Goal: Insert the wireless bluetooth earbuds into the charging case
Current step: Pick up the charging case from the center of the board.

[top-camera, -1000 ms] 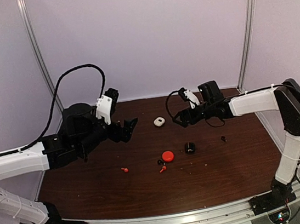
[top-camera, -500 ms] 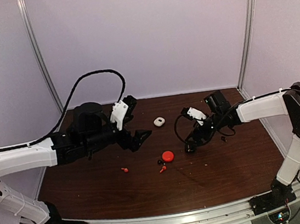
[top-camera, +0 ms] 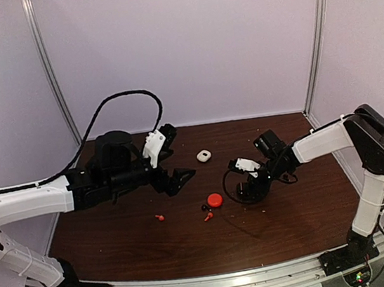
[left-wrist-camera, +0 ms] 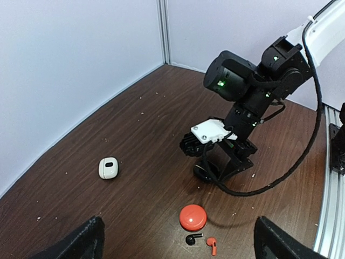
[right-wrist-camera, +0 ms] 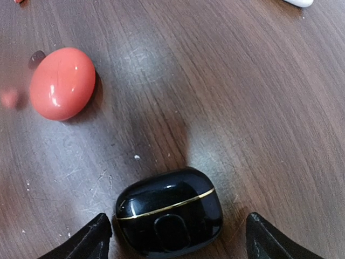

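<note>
My right gripper is low over the dark wooden table, jaws apart and straddling the closed black charging case; one fingertip sits just beside the case and the other stands clear of it, so nothing is gripped; the closed red charging case lies near, to the left of the black one; a black earbud and a red earbud lie loose on the table just on the near side of the red case, outside any case; a second red earbud lies alone further left, well apart from the cases; the white charging case rests closed toward the back wall; my left gripper hangs above the table, jaws spread wide, holding nothing.
</note>
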`<state>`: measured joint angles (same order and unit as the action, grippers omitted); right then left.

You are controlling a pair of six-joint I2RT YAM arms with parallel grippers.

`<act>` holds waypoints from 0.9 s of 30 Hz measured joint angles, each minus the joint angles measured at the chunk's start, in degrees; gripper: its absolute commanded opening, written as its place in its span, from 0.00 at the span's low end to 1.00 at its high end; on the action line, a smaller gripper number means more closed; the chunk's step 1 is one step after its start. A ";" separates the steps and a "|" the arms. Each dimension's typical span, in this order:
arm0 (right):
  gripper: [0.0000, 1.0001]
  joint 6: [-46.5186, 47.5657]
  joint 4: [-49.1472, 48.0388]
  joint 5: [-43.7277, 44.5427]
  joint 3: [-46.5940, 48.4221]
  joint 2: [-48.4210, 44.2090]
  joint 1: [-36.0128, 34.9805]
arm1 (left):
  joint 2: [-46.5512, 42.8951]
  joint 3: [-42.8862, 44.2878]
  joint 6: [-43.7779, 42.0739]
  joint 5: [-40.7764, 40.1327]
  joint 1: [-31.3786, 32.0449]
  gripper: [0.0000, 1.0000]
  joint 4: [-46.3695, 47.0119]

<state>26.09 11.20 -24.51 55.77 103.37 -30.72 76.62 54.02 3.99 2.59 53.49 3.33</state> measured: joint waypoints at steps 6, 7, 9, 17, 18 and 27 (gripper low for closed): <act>0.75 1.29 -0.48 1.90 0.02 0.63 -2.38 | -0.02 -0.02 0.52 -0.07 -0.63 0.98 0.02; 0.72 1.46 -0.61 2.21 0.02 0.68 -2.80 | -0.02 -0.02 0.68 -0.15 -0.81 0.98 0.00; 0.66 1.90 -0.76 2.47 0.02 0.68 -3.34 | -0.02 -0.02 1.14 -0.24 -1.05 0.98 0.00; 0.39 1.05 -0.90 4.11 0.44 0.68 -4.31 | -0.85 -1.70 5.27 -1.79 -3.28 0.98 0.57; 0.38 0.57 -0.96 4.28 0.46 0.68 -4.31 | -1.33 -2.43 6.08 -2.71 -3.80 0.98 0.90; 0.38 -14.62 -9.60 0.90 -0.09 -4.09 -4.31 | -8.63 -10.67 8.74 -9.77 -5.14 0.96 9.20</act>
<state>11.46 1.61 -23.62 55.68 99.29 -35.03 67.99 43.35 12.73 -7.18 48.36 12.53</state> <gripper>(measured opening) 0.570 0.974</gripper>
